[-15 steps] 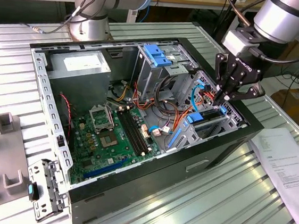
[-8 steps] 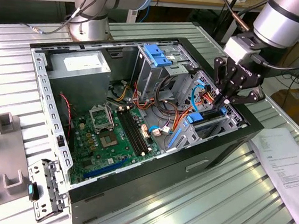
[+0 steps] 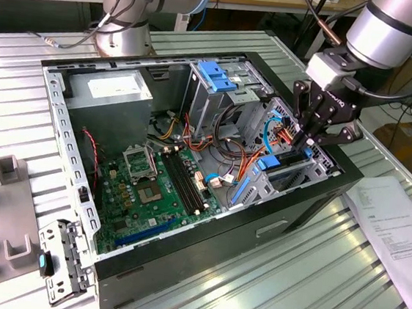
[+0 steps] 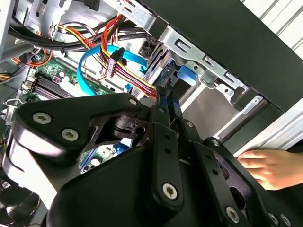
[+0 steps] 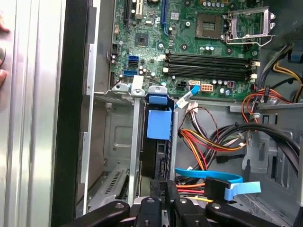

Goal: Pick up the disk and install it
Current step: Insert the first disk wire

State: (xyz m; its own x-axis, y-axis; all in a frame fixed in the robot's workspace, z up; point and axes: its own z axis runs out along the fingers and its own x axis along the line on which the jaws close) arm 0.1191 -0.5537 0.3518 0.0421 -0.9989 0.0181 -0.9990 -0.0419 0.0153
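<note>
Down inside a big open black metal computer case (image 3: 311,210), on a ridged silver metal worktop (image 3: 250,292). At the exterior view's right side of the case: a black metal gripper (image 3: 305,141), hanging from a thick silver arm.

Pinched narrow, with the two thin fingers (image 4: 163,101) close together on the end of a flat black disk with blue plastic rails (image 5: 158,125). Standing on its edge, that disk, partly down in a slim metal slot just inside the case wall. Seen in the exterior view too (image 3: 278,166), right under the gripper, and in the second wrist view (image 4: 187,78) as a blue piece past the fingertips.

Just beside the slot: a bent flat light-blue cable (image 5: 208,178) and a bunch of red, yellow and black wires (image 5: 203,142). Farther in, on the case floor: a green circuit board (image 3: 151,186) with long black slots.

At the far side of the case: a tall metal cage with a blue plastic handle (image 3: 218,74), and beside it, towards the exterior view's left, a grey metal box with a white sticker (image 3: 113,89).

Outside the case wall in the second wrist view: a person's hand (image 4: 270,165), lying flat. On the worktop at the exterior view's right: a white sheet of paper (image 3: 397,226).
</note>
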